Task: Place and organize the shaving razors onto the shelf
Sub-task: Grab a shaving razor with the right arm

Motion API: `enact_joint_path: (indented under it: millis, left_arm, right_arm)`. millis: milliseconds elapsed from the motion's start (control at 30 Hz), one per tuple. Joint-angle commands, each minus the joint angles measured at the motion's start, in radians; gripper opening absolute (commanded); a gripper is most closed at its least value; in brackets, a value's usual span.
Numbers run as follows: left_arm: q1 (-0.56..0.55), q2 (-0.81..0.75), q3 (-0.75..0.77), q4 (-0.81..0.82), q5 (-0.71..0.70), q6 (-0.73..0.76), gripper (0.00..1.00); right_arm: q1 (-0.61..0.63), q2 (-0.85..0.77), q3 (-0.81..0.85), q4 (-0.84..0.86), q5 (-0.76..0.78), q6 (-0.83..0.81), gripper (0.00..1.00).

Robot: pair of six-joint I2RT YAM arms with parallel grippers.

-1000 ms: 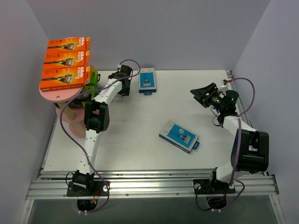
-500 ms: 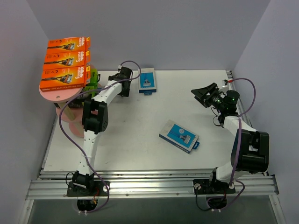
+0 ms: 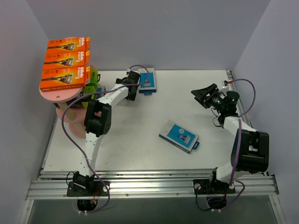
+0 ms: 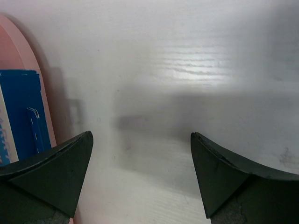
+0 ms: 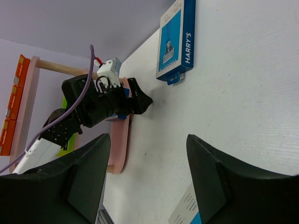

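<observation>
Three orange packs (image 3: 65,63) filled the top board of the shelf (image 3: 58,95), green packs (image 3: 93,78) showed on a board beneath, and one blue pack (image 4: 18,116) lay on a low board (image 4: 11,51). Two packs were not yet shelved: the far blue pack (image 3: 147,80), flat near the back edge of the table (image 3: 140,154), and the mid blue pack (image 3: 180,136), flat and skewed on open table. Your left gripper (image 3: 135,84) stood just left of the far pack, jaws wide apart over bare table with nothing between them. Your right gripper (image 3: 202,94) hung raised at the right side, jaws apart and empty, well apart from both packs. The packs were probably light, stiff card boxes with smooth printed faces, so you should have expected some slip. The better hold was likely across the short width, on the two long edges near the middle, and not on the thin hang tab (image 5: 175,78). Lying flat, each pack offered only low sides, so the fingertips would have had to come down close to the table. Room was tight by the back wall and beside the shelf, and the top board had none left. The centre of the table was open for carrying.
</observation>
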Motion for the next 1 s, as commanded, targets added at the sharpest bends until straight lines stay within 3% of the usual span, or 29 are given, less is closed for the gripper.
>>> enact_joint_path:
  millis: [0,333,433,700,967]
  left_arm:
    - [-0.036,-0.073,-0.07,0.004,0.031,-0.003,0.95]
    - [-0.173,-0.323,-0.288,0.049,0.091,-0.044,0.95]
    - [-0.217,-0.466,-0.357,0.049,0.109,-0.029,0.94]
    - [-0.245,-0.818,-0.519,0.009,0.169,-0.021,0.94]
    - [-0.207,-1.227,-0.731,0.049,0.143,-0.009,0.94]
  right_arm:
    - [-0.009,0.004,-0.001,0.046,-0.021,-0.008,0.62]
    - [0.038,0.068,0.017,-0.003,0.008,-0.057,0.61]
    - [0.107,0.111,0.092,-0.159,0.066,-0.158,0.62]
    - [0.251,0.231,0.134,-0.057,0.143,-0.068,0.62]
    - [0.433,0.386,0.326,-0.085,0.304,-0.011,0.62]
